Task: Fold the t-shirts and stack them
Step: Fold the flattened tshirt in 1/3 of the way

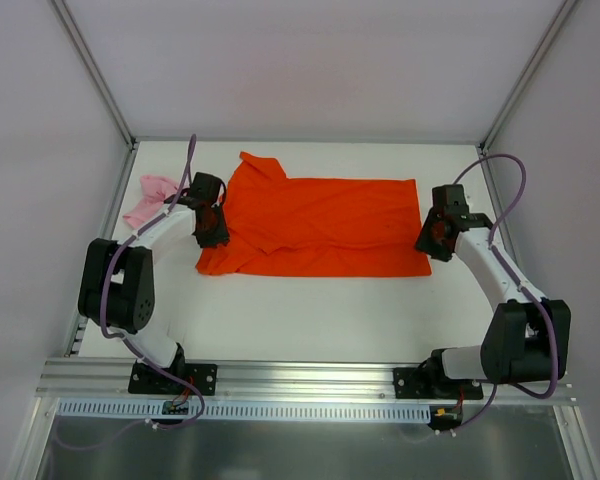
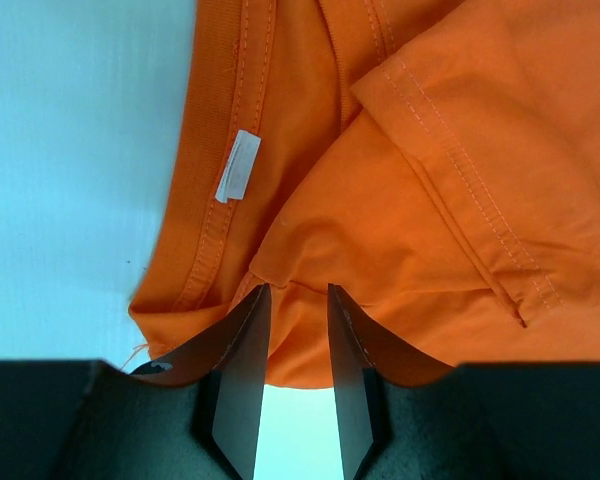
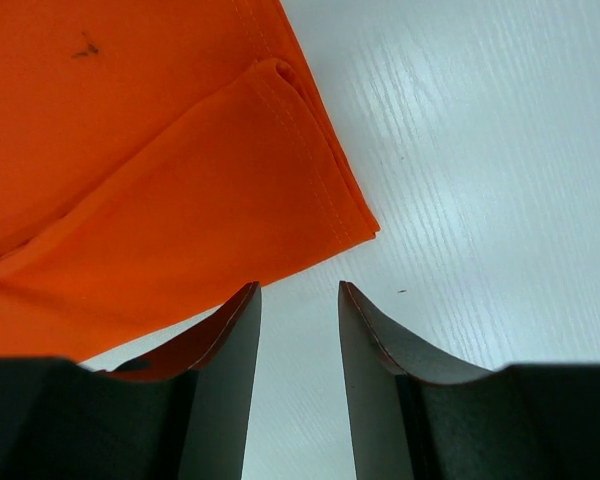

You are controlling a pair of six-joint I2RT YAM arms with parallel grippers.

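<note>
The orange-red t-shirt (image 1: 325,225) lies partly folded across the middle of the table, with a sleeve sticking out at its back left. The pale pink t-shirt (image 1: 148,201) lies crumpled at the far left. My left gripper (image 1: 212,226) is open over the orange shirt's left end. In the left wrist view (image 2: 298,290) its tips straddle a fold of orange cloth (image 2: 400,220) near the collar and the white label (image 2: 238,166). My right gripper (image 1: 431,239) is open and empty, just off the shirt's right corner (image 3: 130,180), with bare table between its tips (image 3: 300,288).
The white table (image 1: 310,320) is walled at the back and sides, with metal frame posts at the back corners. An aluminium rail (image 1: 300,375) carrying both arm bases runs along the near edge. The pink shirt lies just left of my left arm.
</note>
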